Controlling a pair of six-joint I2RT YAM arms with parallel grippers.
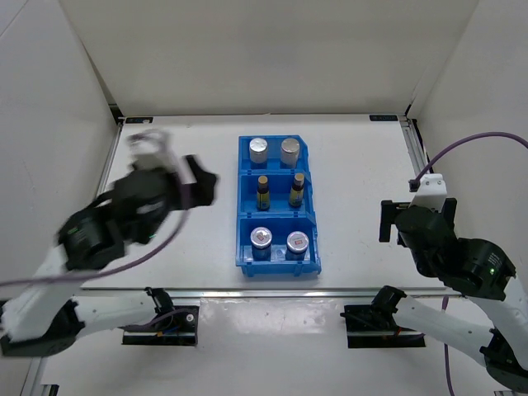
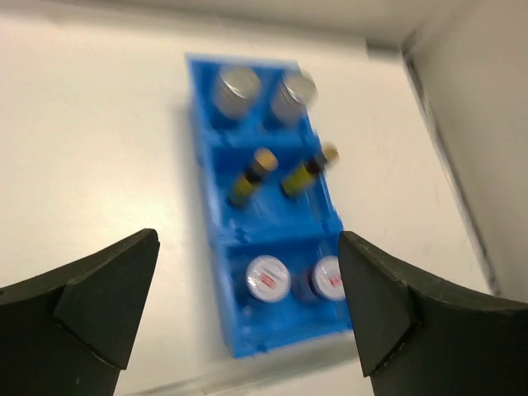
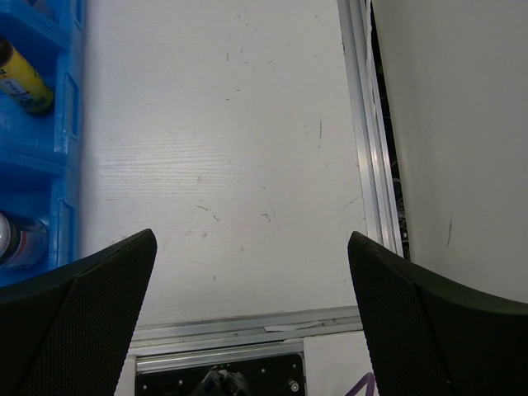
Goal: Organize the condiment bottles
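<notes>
Fingers of my left gripper [image 2: 247, 247] stand wide apart with nothing between them, and those of my right gripper [image 3: 252, 247] are spread just as wide and hold nothing either. All six condiment bottles [image 1: 296, 191] sit in the blue bin [image 1: 276, 266] at the middle of the table [image 1: 363, 165], two to a compartment: a pair of silver-lidded jars [image 1: 259, 148] in the far one, a pair of slim amber bottles [image 1: 263, 193] with tan caps in the middle one, and a pair of silver-topped cylinders [image 1: 261, 240] in the near one. From above, my left arm [image 1: 99, 235] is a smear to the left of the bin, so I cannot pick out its fingertips there. My left wrist view is soft too: the labels are unreadable, and I cannot tell whether the amber bottles lean. My right wrist catches only the bin's right edge, with one yellow-labelled bottle and one cylinder cut off at the left border, then bare table and a metal rail [image 3: 367, 165]. My right arm [image 1: 445, 247] sits well to the right of the bin
</notes>
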